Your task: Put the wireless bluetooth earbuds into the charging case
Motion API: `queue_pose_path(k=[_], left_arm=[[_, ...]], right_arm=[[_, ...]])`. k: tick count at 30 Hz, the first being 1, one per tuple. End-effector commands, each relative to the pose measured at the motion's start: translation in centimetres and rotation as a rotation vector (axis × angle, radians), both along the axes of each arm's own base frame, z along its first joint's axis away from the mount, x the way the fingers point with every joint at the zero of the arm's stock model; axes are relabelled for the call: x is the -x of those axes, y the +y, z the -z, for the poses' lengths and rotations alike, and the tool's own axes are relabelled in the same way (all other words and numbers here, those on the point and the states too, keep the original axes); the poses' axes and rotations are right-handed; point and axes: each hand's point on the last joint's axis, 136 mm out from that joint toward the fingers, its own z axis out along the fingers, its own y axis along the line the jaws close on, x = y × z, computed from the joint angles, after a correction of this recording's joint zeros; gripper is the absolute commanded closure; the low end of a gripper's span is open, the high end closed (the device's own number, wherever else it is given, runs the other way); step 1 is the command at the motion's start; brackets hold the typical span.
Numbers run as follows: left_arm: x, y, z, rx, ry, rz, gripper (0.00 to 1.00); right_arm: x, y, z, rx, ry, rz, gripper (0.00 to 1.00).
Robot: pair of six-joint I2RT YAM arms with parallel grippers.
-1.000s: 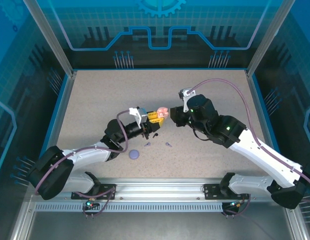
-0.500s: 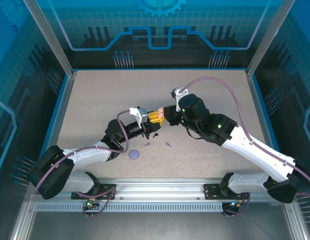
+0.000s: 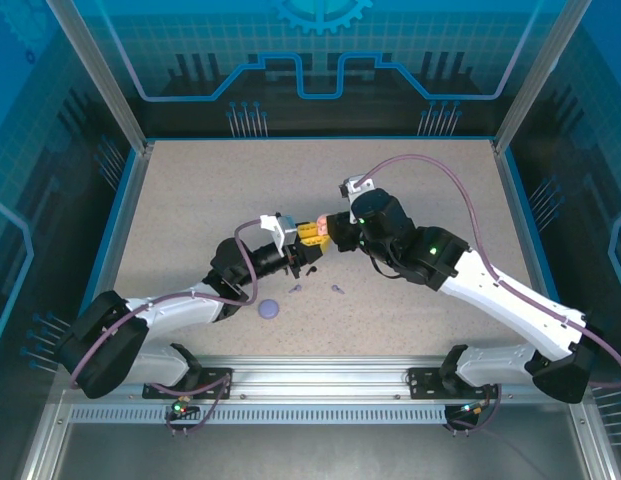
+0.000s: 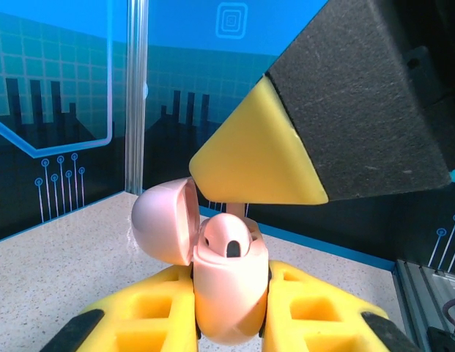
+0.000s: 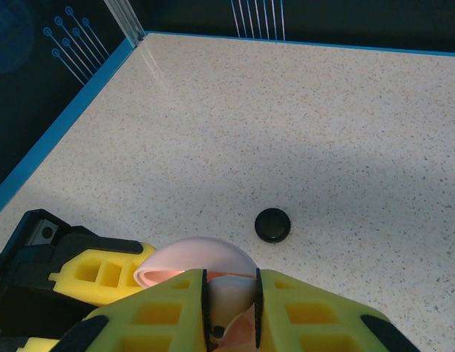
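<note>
The left hand (image 3: 310, 238) is clamped on the pink case (image 4: 228, 293). Its two yellow fingers press the case's sides and hold it above the desk (image 3: 190, 200). The case's lid (image 4: 165, 220) hangs open to the left of those fingers in the left wrist view.

The right hand (image 3: 333, 228) meets the left hand tip to tip, just above the open case. Its fingers are drawn close together on a pale pink earbud (image 4: 228, 240). The earbud's rounded head sits at the mouth of the case, and its stem reaches up to the right hand's yellow fingertip (image 4: 256, 154). In the right wrist view a pale pink shape fills the narrow gap between those fingers, with the open lid just beyond them.

A round black case (image 5: 272, 224) lies flat on the desk a little ahead of the right hand. Nearer the arm bases than both hands, a lavender case (image 3: 269, 309) lies closed beside the left forearm. Two lavender earbuds rest loose on the desk. One (image 3: 295, 289) lies below the left hand and the other (image 3: 337, 289) below the right hand. They are apart from each other and from the lavender case.
</note>
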Motion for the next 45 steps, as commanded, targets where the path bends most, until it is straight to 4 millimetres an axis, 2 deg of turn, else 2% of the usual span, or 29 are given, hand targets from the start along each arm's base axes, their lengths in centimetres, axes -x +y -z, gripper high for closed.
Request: queue_pose_path(k=[1, 8, 12, 16, 20, 23, 27, 31, 37, 45], left_arm=[[0.0, -0.1, -2.2, 0.048, -0.055, -0.005, 1.00], [0.0, -0.1, -2.2, 0.046, -0.055, -0.007, 1.00], [0.0, -0.1, -2.1, 0.046, -0.054, -0.009, 1.00], [0.0, 0.0, -2.0, 0.044, -0.053, -0.009, 1.00], [0.1, 0.0, -1.9, 0.044, -0.052, -0.009, 1.00], [0.3, 0.2, -2.0, 0.049, -0.050, -0.007, 1.00], [0.9, 0.4, -2.6, 0.066, -0.047, 0.010, 1.00], [1.5, 0.6, -3.2, 0.077, -0.048, 0.030, 1.00], [1.8, 0.6, -3.6, 0.086, -0.045, 0.039, 1.00], [1.8, 0.7, -3.7, 0.087, -0.040, 0.040, 1.00]], right_arm=[[0.5, 0.3, -0.5, 0.008, 0.000, -0.021, 0.79], [1.1, 0.6, 0.0, -0.001, 0.027, -0.050, 0.75], [1.1, 0.5, -0.4, -0.003, 0.021, -0.051, 0.68], [1.1, -0.2, -1.9, -0.001, -0.009, -0.044, 0.55], [1.6, -1.3, -4.0, -0.062, -0.035, -0.078, 0.36], [1.8, -2.6, -4.3, -0.128, -0.034, -0.102, 0.22], [2.1, -3.3, -3.5, -0.256, 0.010, -0.194, 0.01], [2.5, -2.4, -2.9, -0.356, 0.059, -0.314, 0.00], [2.7, 0.5, -2.1, -0.418, 0.130, -0.455, 0.00], [2.4, 3.0, -3.2, -0.471, 0.131, -0.563, 0.00]])
